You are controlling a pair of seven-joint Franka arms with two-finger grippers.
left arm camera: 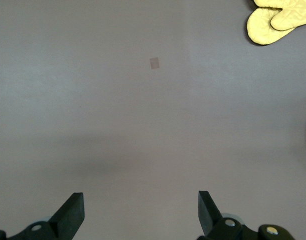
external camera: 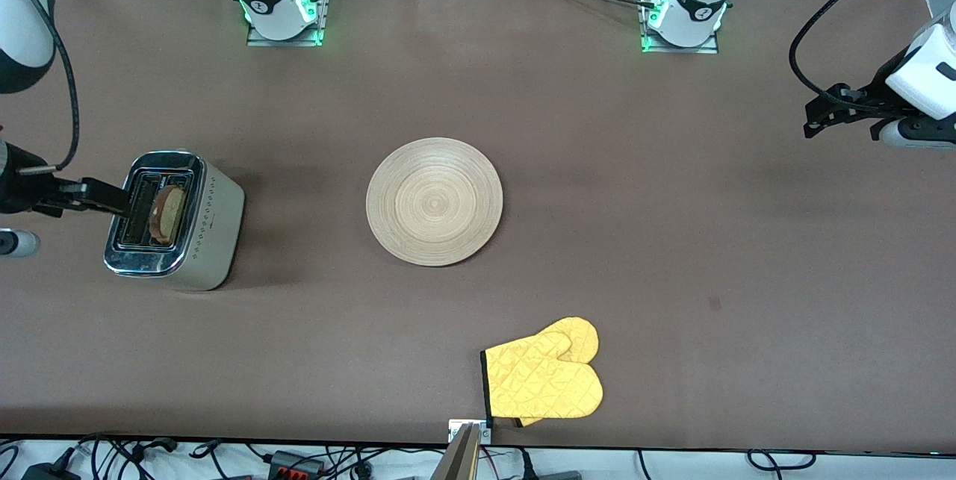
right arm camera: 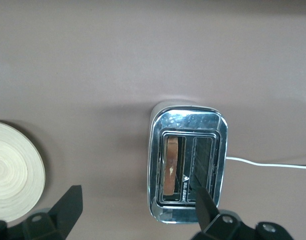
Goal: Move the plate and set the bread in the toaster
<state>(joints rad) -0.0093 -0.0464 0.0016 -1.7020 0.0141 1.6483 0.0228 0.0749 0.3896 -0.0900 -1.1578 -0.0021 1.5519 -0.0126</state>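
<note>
Bread (external camera: 169, 213) half-hidden in toaster (external camera: 175, 220) slot

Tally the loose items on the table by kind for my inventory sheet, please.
Plate: 1
Toaster: 1
Bread slice, standing in a toaster slot: 1
Yellow oven mitts: 2
Total: 5

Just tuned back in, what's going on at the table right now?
The bread already stands in one slot of the toaster, and the wooden plate sits bare mid-table. The right tool hangs open over the toaster, holding nothing. The left tool waits open over bare table at its own end. Two yellow oven mitts lie nearer the front camera.
</note>
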